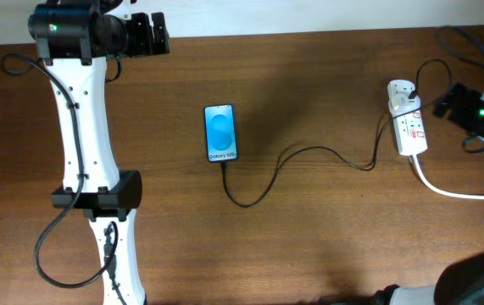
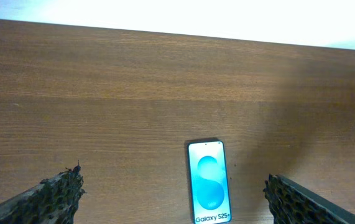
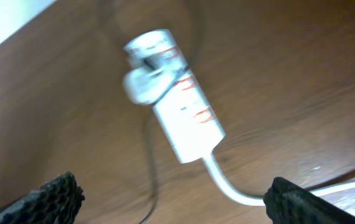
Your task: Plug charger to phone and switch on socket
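Observation:
The phone (image 1: 220, 133) lies flat mid-table, blue screen lit, black text at its near end; it also shows in the left wrist view (image 2: 209, 183). The charger's thin black cable (image 1: 309, 155) runs from the phone's near end, loops, and reaches a white adapter on the socket (image 1: 407, 127). The socket, white with red markings, shows blurred in the right wrist view (image 3: 186, 118). My left gripper (image 1: 144, 36) is open and empty at the far left edge, well away from the phone. My right gripper (image 3: 177, 199) is open and empty, just right of the socket.
The socket's thick white cord (image 1: 453, 191) trails off to the right edge; it also shows in the right wrist view (image 3: 227, 183). My left arm's white links (image 1: 85, 144) lie along the table's left side. The table's far edge meets a white wall (image 2: 227, 15).

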